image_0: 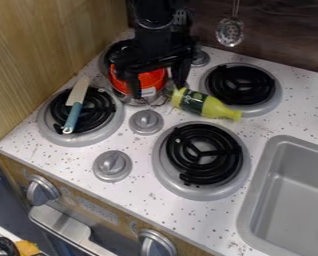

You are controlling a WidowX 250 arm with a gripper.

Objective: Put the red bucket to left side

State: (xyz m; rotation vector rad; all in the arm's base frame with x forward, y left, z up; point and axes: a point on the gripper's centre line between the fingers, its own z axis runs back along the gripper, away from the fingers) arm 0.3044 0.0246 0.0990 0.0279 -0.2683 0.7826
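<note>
The red bucket [152, 79] stands at the back-left burner, partly covered by the black gripper [157, 89] hanging over it from the top edge. The gripper is open. One finger crosses the front of the bucket, and the other is past its right side, with a gap between that finger and the red wall. The bucket's top is largely hidden under the gripper.
A yellow-green bottle [205, 104] lies just right of the gripper. A knife with a blue handle [73, 114] rests across the left burner. Metal knobs [146, 122] stand between the burners; the sink [292, 195] is at lower right, a wooden wall [48, 45] at left.
</note>
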